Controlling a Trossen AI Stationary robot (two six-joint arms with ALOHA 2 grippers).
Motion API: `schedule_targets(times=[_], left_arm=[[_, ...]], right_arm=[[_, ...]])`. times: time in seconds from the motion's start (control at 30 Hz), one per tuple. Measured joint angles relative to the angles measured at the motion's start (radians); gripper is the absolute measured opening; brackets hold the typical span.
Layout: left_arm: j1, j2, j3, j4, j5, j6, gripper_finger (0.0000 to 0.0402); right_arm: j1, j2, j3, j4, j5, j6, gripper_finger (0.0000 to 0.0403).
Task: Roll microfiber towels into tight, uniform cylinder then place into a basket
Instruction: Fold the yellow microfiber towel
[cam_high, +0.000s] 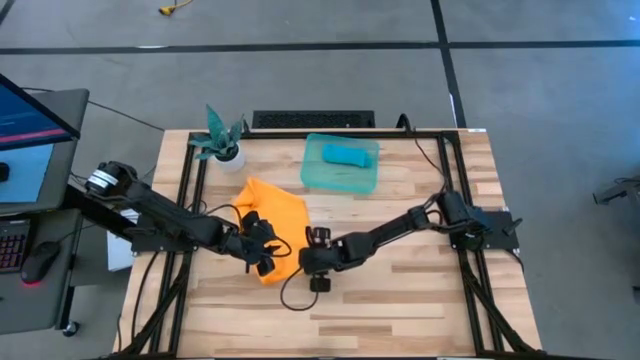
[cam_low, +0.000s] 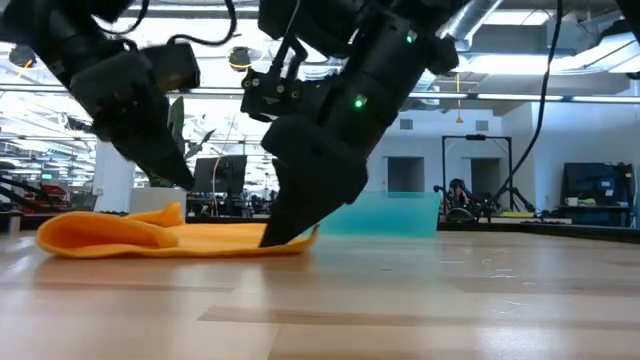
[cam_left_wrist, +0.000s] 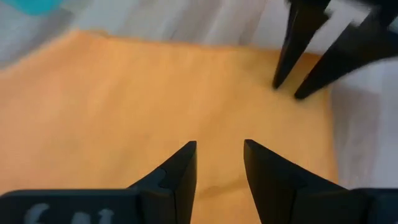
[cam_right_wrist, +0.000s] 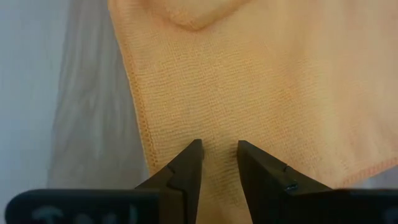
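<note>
Here the near part of the pale wooden plank table (cam_high: 400, 310) lies bare, with only black cables trailing along its sides. Both dark grippers work at the bright orange microfiber towel (cam_high: 276, 214), which lies mostly flat left of the table's middle, its left end bunched into a low fold. The left gripper (cam_left_wrist: 219, 163) hangs over the towel's near part with its fingers parted by a narrow gap — nothing between them. The right gripper (cam_right_wrist: 219, 163) stands at the towel's near right edge, fingertips down on the cloth, parted about as narrowly; whether they pinch the fabric cannot be told. Farther off, the translucent teal-green plastic tray (cam_high: 318, 178) holds the turquoise-blue towel (cam_high: 350, 153), rolled. At the far left corner stands a small white pot with a teal plant (cam_high: 222, 140). Beyond the table — an open hall with ceiling lights.
</note>
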Motion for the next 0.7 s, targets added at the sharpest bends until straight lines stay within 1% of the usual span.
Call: schedule_targets(times=[0.17,0.23,0.33,0.4,0.53,0.63,0.7], left_arm=[[0.032,0.115,0.000,0.039,0.061,0.071,0.0122],[0.051,0.148,0.000,0.065,0.101,0.099,0.0122],[0.084,0.191,0.001,0.122,0.171,0.115,0.0122],[0.103,0.210,0.005,0.137,0.222,0.094,0.0122],[0.116,0.219,0.006,0.115,0.323,0.029,0.0122],[0.095,0.195,0.004,0.104,0.405,-0.005,0.0122],[0.077,0.177,0.003,0.096,0.430,-0.033,0.0122]], right_arm=[[0.026,0.003,0.071,-0.190,-0.003,0.056,0.0127],[0.038,0.003,0.091,-0.248,-0.004,0.070,0.0127],[0.053,0.004,0.107,-0.288,0.000,0.071,0.0127],[0.062,0.004,0.108,-0.295,0.002,0.073,0.0127],[0.075,0.004,0.109,-0.316,0.051,0.118,0.0127],[0.075,0.004,0.108,-0.366,0.091,0.165,0.0127],[0.075,0.003,0.108,-0.409,0.098,0.207,0.0127]])
